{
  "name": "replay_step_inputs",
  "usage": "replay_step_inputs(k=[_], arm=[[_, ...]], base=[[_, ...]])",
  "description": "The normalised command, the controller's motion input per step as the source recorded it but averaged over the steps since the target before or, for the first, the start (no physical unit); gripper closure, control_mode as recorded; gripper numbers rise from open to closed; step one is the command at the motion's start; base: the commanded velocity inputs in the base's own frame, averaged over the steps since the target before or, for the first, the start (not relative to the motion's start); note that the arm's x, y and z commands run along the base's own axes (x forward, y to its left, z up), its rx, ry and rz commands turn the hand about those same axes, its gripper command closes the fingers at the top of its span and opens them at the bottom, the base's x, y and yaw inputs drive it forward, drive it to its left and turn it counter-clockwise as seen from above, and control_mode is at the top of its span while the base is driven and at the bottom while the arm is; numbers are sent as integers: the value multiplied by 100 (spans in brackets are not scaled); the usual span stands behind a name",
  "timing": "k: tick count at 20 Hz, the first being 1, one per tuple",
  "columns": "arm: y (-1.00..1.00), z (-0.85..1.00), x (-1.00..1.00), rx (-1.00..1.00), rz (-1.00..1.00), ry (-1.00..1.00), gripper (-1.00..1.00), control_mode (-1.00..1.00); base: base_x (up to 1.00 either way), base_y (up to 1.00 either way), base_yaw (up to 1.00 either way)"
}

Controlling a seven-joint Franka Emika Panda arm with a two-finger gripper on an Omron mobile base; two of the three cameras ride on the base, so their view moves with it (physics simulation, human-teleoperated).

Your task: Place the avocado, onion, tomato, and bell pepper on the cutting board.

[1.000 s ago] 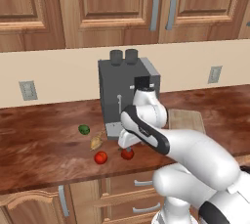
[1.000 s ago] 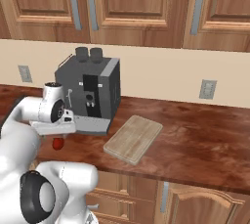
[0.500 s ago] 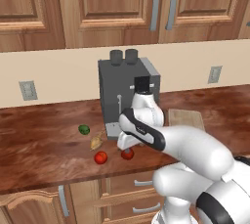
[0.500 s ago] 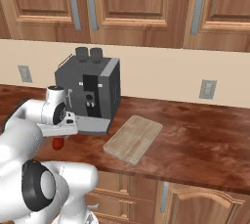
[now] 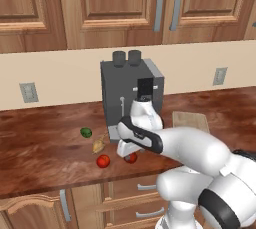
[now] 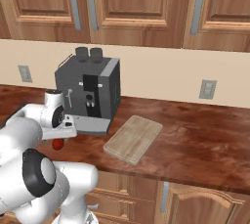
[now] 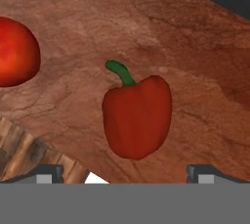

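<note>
The end effector (image 7: pixel 125 173) hangs low over the near part of the dark reddish-brown desk (image 5: pixel 45 143), its two fingertips spread wide apart with nothing between them. Straight beneath it in the hand view lies the bell pepper (image 7: pixel 136 115), resting on its side with its green stem curling away from the fingertips. The tomato (image 5: pixel 103 161) sits just to the left of the pepper on the desk, near the front edge. A little farther back lies the onion (image 5: pixel 98 146), and beyond it to the left the avocado (image 5: pixel 86 132). The cutting board (image 6: pixel 134 138) lies flat on the desk to the right of the grey coffee machine (image 6: pixel 88 93), well apart from all four pieces of produce, and nothing rests on it.
</note>
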Motion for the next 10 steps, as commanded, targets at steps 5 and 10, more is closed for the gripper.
replay_step_inputs(k=[5, 10], arm=[[1, -12, 8, 0, 0, 0, -100, -100], [1, -11, 11, 0, 0, 0, -100, -100]], base=[[0, 0, 0], [0, 0, 0]])
